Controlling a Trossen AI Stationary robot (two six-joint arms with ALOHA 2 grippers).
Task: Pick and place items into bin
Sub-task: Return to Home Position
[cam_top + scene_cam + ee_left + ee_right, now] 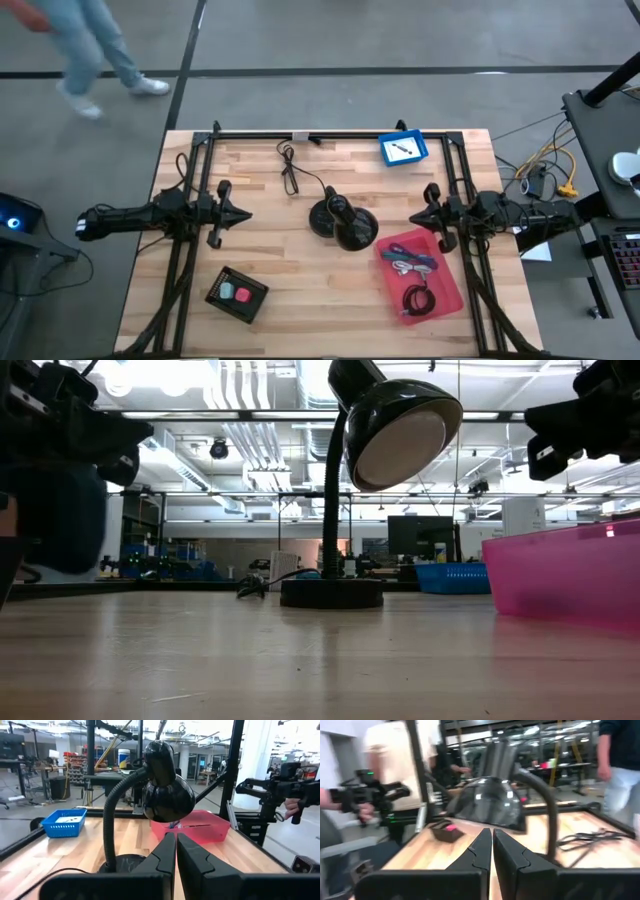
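Left gripper closed on nothing, likewise right gripper, at opposite sides of the table. Cables already in pink bin (lamp standing between the arms). Hold both arms level, draw straight back, keep clear of lamp head and bin rim

Lamp mid-table — bin holding cables to its right, smaller bin front-left, basket behind.

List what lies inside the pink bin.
From above, the pink bin holds a coiled black cable, a white cable and a blue-purple cable. Anything beneath them is covered; the low view shows only the bin's outer wall.
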